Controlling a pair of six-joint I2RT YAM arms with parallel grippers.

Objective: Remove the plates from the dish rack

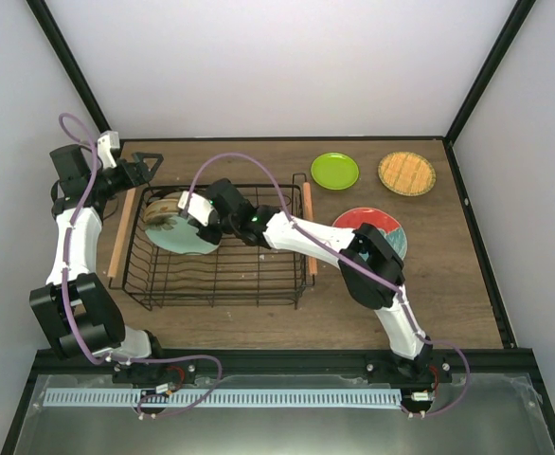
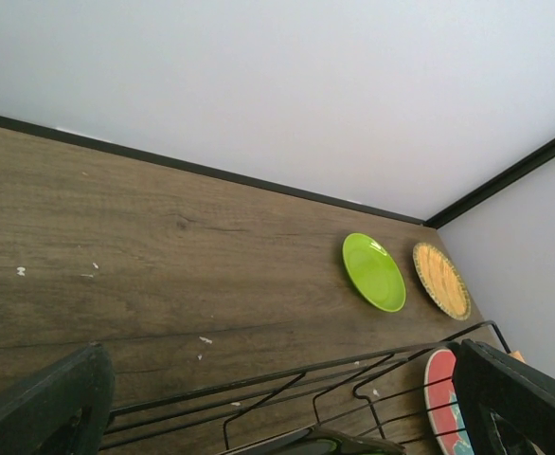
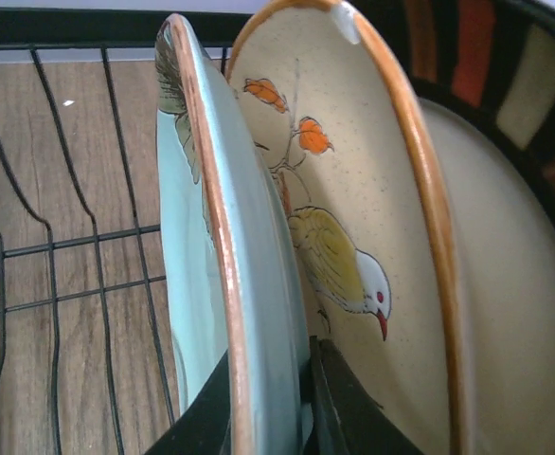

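- The pale teal plate [image 3: 187, 284] is stood on edge at the far left of the dish rack [image 1: 211, 305], just beside the beige plate [image 3: 353, 237].
- Its rim is clamped by the right gripper [image 3: 268, 403].
- The left gripper [image 1: 151, 167] is open near the rack's far-left corner.

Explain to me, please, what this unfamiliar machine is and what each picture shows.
These are two robot arms bolted at the near edge of a table. One picture looks down from above; the other two come from wrist cameras. The right gripper is shut on the rim of a pale teal plate standing in the black wire dish rack, beside a beige bird plate and a striped-rim plate. The left gripper is open and empty. On the table lie a lime-green plate, an orange plate and a red plate.
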